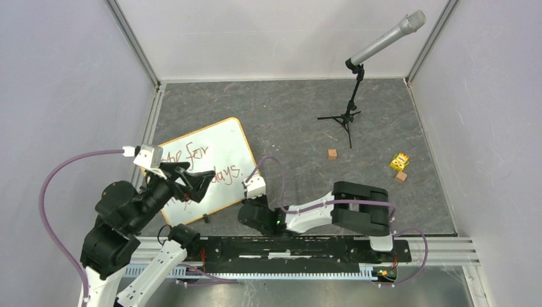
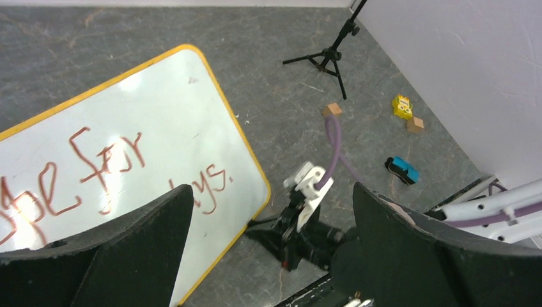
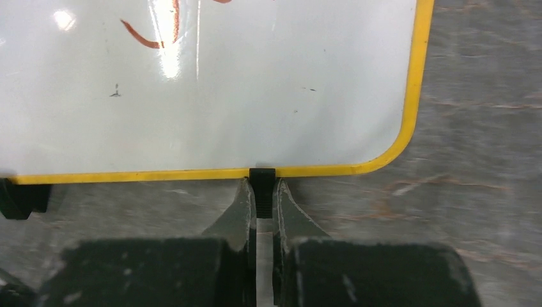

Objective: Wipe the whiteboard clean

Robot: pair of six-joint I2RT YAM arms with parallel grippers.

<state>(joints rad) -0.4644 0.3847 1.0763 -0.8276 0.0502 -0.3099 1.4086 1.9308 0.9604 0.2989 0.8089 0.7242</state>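
Pinching whiteboard [image 3: 255, 96] clip [image 3: 262, 174]: right hand [image 3: 262, 190]

Grey marbled floor [image 1: 287, 109]; pale walls [image 1: 268, 38]

Robot lab test cell, white panel walls [image 1: 275, 32], aluminium rails [image 1: 447, 246], microphone [image 1: 390, 38] on tripod [image 1: 345, 118]

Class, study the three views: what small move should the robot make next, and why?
Probably pull the whiteboard slightly toward centre by its black clip. The right fingers are shut on it, the red writing is unerased, the left fingers hang open and empty above, and a blue-and-black block, perhaps an eraser, lies off the board.
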